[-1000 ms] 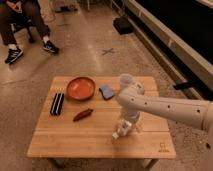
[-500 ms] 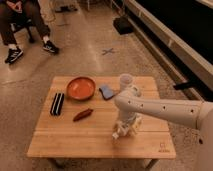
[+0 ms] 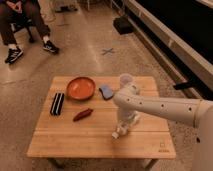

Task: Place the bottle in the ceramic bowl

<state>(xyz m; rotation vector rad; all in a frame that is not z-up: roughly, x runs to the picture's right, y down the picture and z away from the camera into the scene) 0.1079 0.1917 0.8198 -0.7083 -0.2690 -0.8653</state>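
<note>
Gripper low over table, bottle at its tip; whether jaws grasp it, cannot tell. Ceramic bowl well apart.

ceramic bowl orange-red, brown rim | bottle clear, white cap | claw white, front of tan table

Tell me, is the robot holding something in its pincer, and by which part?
The pincer is down at the bottle near the front edge of the table. Whether it really grips it, and where, cannot be told.
</note>
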